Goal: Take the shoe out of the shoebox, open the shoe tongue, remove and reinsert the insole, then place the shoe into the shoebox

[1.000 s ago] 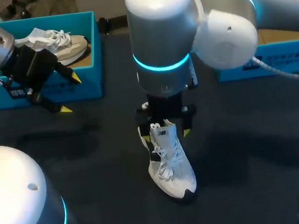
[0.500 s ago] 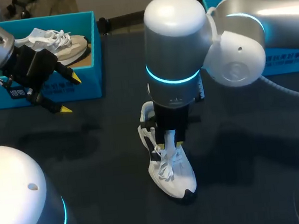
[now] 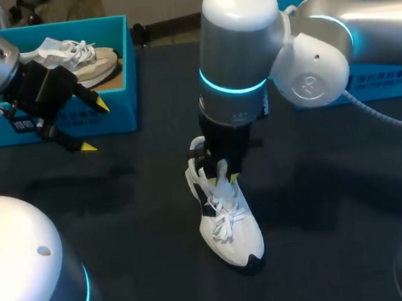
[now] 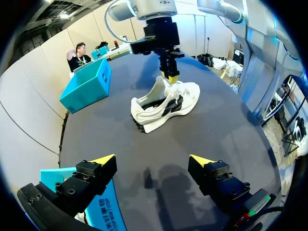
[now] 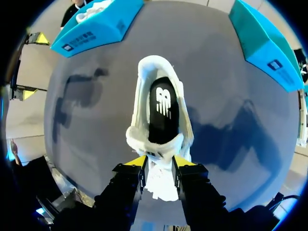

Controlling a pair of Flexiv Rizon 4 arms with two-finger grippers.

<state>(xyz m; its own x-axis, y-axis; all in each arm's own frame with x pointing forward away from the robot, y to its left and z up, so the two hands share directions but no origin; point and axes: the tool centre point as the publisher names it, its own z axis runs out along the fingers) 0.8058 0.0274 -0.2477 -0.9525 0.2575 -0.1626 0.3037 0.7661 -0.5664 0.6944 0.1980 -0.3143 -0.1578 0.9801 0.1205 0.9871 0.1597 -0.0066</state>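
A white sneaker (image 3: 232,228) with black trim stands upright on the dark table, toe toward the front edge. My right gripper (image 3: 221,175) comes straight down over its opening and is shut on the white tongue (image 5: 159,153), pinched between both yellow-tipped fingers. The black insole (image 5: 162,107) shows inside the shoe (image 5: 144,96). My left gripper (image 3: 94,127) hangs open and holds nothing, just in front of the left blue shoebox (image 3: 120,98). From the left wrist view the sneaker (image 4: 166,103) and the right gripper (image 4: 169,77) lie well ahead of the open left gripper (image 4: 154,161).
A second pale shoe (image 3: 94,61) lies in the left shoebox. Another blue box (image 3: 387,77) stands at the back right, behind my right arm. Bare dark table surrounds the sneaker on every side.
The right gripper's fingers went from spread beside the shoe collar to pinched together on the tongue, and the right arm's wrist shifted slightly right. The left arm has not moved.
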